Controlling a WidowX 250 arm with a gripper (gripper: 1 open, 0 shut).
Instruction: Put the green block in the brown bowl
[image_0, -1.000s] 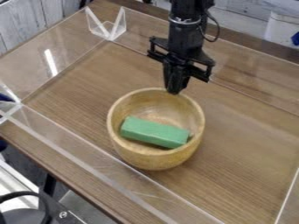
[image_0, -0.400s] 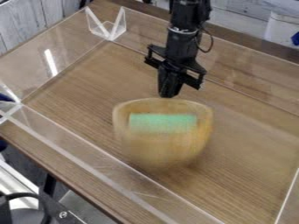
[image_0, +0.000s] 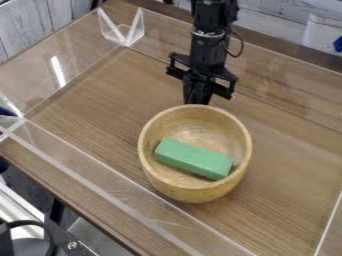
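Note:
The green block (image_0: 195, 159) lies flat inside the brown bowl (image_0: 150, 163), angled from upper left to lower right. The bowl rests on the wooden table, a little right of centre. My gripper (image_0: 201, 100) hangs from the black arm, pointing almost straight down just behind the bowl's far rim. Its fingers are pressed together with nothing between them. Whether the tips touch the rim I cannot tell.
Low clear plastic walls (image_0: 54, 68) fence in the wooden tabletop (image_0: 94, 100). A clear plastic bracket (image_0: 123, 30) stands at the back left corner. The table's front edge drops off at the lower left, with cables and a dark base below it.
The bowl with the green block inside has slid a little to the right and toward the camera, blurring midway. The gripper has stayed shut and almost still behind it.

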